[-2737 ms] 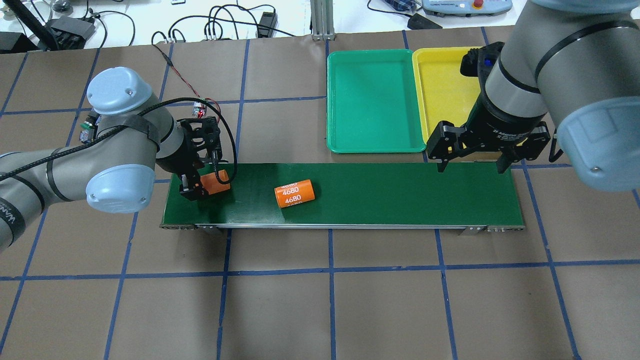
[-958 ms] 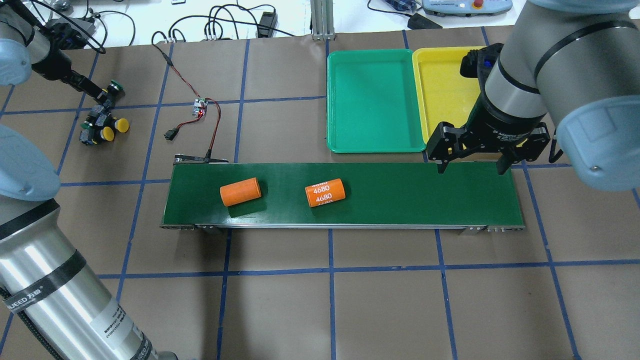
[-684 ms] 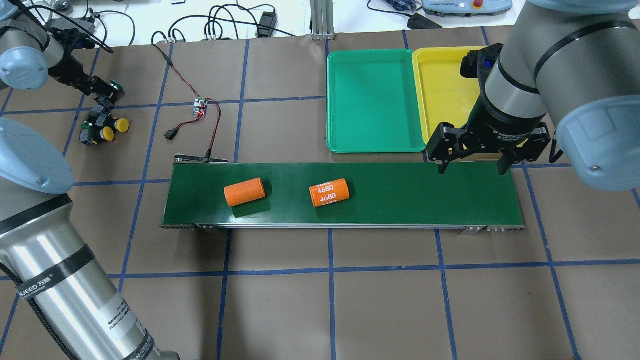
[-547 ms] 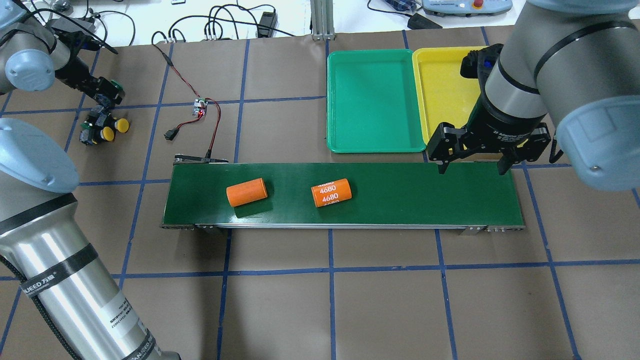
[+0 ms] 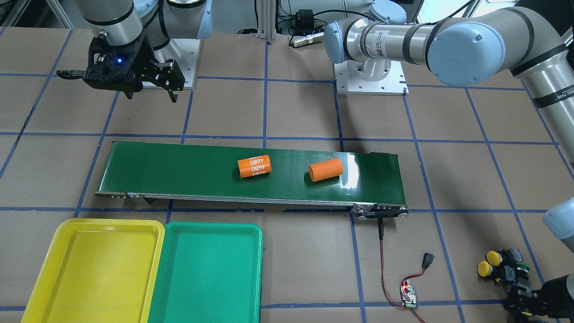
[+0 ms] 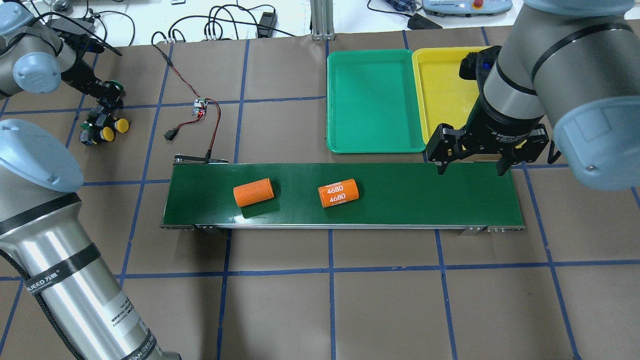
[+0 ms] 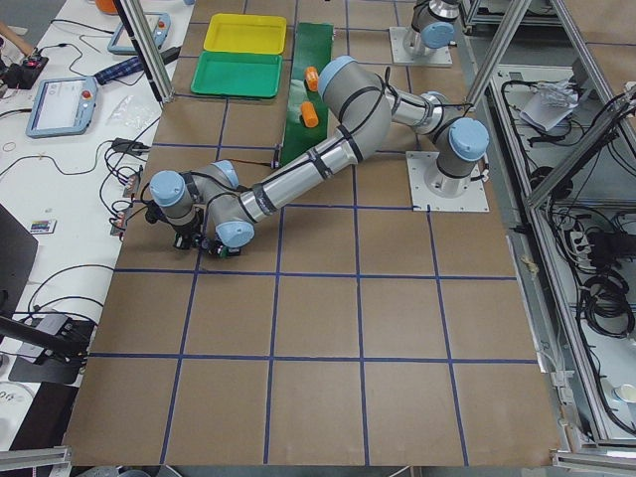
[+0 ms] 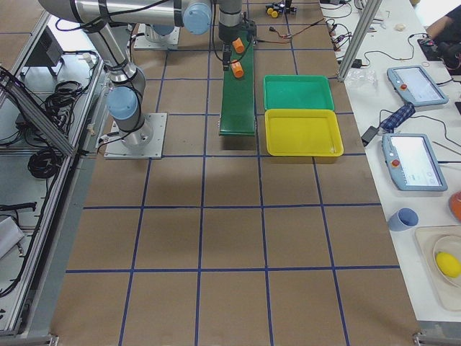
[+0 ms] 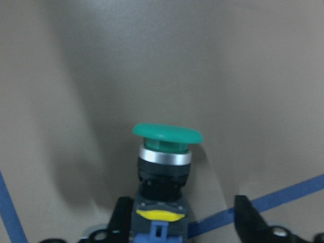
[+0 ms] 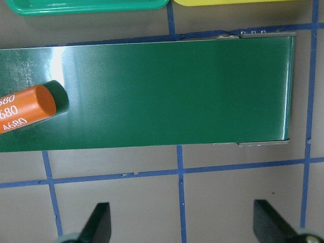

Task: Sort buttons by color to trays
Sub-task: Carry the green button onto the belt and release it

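Note:
Four buttons sit on the table at the far left. One green button (image 6: 116, 86) (image 9: 167, 152) stands apart from the others. Two yellow buttons (image 6: 122, 125) (image 5: 493, 256) and a second green button (image 6: 86, 133) cluster just below it. My left gripper (image 6: 106, 95) (image 9: 182, 220) is open, with its fingers (image 9: 121, 217) on either side of the lone green button's body. My right gripper (image 6: 470, 169) (image 10: 182, 223) is open and empty above the right end of the conveyor. The green tray (image 6: 375, 100) and the yellow tray (image 6: 442, 90) lie side by side, both empty.
A dark-green conveyor belt (image 6: 400, 195) carries two orange 4680 cylinders (image 6: 253, 192) (image 6: 338, 192). A small circuit board with red wires (image 6: 200, 106) lies between the buttons and the belt. My left arm's upper link (image 6: 65, 280) stands at the lower left.
My left arm left the orange cylinder on the belt and swung to the buttons at the far left, then settled around the green one. Both cylinders rode rightward. My right arm stayed still.

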Available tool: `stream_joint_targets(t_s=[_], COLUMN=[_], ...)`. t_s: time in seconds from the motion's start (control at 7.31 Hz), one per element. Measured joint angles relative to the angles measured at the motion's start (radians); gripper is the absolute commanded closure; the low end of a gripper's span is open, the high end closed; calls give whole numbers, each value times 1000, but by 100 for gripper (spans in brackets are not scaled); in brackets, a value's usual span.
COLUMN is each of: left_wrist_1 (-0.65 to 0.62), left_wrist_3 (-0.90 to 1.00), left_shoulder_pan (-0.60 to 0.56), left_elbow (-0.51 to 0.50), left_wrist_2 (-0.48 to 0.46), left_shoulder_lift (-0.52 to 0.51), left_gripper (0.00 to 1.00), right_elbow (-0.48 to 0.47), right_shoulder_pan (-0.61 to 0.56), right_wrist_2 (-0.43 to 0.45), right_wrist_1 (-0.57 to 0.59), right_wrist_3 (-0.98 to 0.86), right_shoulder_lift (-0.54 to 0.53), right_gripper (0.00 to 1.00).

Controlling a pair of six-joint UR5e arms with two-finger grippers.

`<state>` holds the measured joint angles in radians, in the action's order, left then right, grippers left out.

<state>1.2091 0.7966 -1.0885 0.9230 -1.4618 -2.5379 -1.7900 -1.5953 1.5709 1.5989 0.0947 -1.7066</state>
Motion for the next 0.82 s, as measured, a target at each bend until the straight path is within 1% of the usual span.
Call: stream_joint_targets(t_s=[0.14,0.27,0.41,0.55,0.68,0.82], left_wrist_1=[19,66,154,254,321,350], left_wrist_3=[14,19,2,-55,-133,-208], left_shoulder_pan=[-9,-24,-48,-70,-95,-126], left_elbow=[3,13,32,65,130,229], left_wrist_2=[0,1,0,-1,-2,-2], left_shoulder_lift=[24,62,114,179,255,342], left_gripper=[100,100,100,100,100,100], right_elbow=[-1,-1,-1,-2,-1,-1], right_shoulder_pan=[0,0,0,0,0,0], right_wrist_2=[1,2,1,1,-1,-3], right_wrist_1=[0,-2,-2,-1,1,1], right_wrist_3=[0,0,-1,-1,-1,-2], right_shoulder_lift=[0,1,1,1,2,3], right_gripper=[0,0,0,0,0,0])
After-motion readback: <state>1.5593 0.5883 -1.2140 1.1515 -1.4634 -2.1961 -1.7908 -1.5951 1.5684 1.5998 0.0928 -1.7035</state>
